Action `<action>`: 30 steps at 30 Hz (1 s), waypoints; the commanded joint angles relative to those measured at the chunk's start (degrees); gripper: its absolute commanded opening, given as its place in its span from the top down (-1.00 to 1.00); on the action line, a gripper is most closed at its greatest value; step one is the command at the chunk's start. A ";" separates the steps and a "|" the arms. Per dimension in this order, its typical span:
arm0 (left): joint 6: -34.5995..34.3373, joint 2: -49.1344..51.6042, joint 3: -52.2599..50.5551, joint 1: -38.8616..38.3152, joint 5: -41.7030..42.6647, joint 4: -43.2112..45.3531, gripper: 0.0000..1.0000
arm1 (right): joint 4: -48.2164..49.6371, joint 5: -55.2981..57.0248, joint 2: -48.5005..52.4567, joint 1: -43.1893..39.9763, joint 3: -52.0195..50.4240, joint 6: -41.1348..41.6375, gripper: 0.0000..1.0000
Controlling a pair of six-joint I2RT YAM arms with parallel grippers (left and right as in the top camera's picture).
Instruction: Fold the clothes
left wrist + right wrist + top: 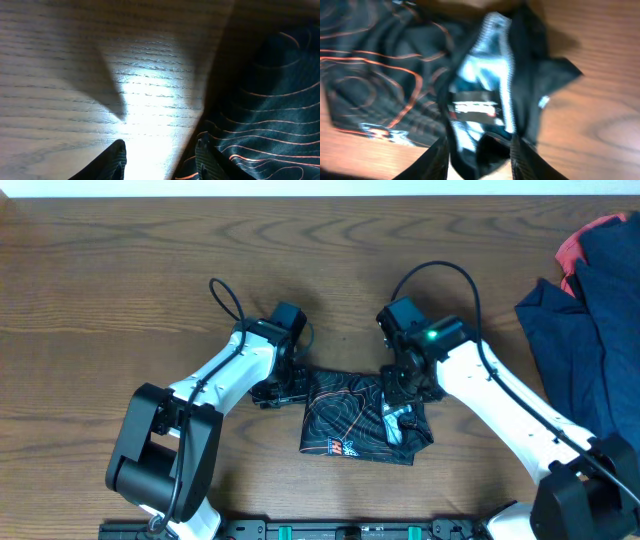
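Observation:
The black jersey (355, 420), with orange contour lines and a logo, lies folded into a small rectangle at the middle front of the table. My left gripper (287, 388) is at its left edge; in the left wrist view the gripper (162, 161) is open over bare wood, with its right finger against the jersey (270, 100). My right gripper (403, 398) is over the jersey's right end. In the right wrist view the gripper (479, 160) is open, with the jersey's bunched collar and label (480, 100) between its fingers. That view is blurred.
A pile of navy garments (585, 330) with a red one (580, 242) under it lies at the table's right edge. The wooden table (120, 280) runs to the left and back. A black rail (330, 530) runs along the front edge.

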 commanded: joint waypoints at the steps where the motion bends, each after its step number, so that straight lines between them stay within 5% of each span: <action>1: 0.74 -0.26 0.68 0.07 -0.94 0.02 0.06 | 2.05 -6.34 2.54 0.24 -0.79 -1.53 0.31; 7: 0.74 -0.26 0.68 0.07 -0.96 0.02 0.06 | 4.85 -7.67 9.31 1.77 -0.90 -0.61 0.63; 10: 0.74 -0.26 0.68 0.07 -0.94 0.02 0.06 | 5.29 -7.17 11.67 1.53 -0.90 -0.61 0.98; 19: 0.76 -0.26 0.68 0.07 -0.96 -0.15 0.07 | 0.44 6.16 7.10 -6.21 -0.76 5.35 0.97; 22: 0.76 -0.28 0.68 0.09 -0.94 -0.17 0.07 | -1.11 6.19 6.38 -8.04 -0.76 5.09 0.66; 30: 4.74 -2.21 5.33 1.22 -2.03 2.14 0.06 | -11.45 3.26 6.45 -7.85 -0.79 3.91 0.60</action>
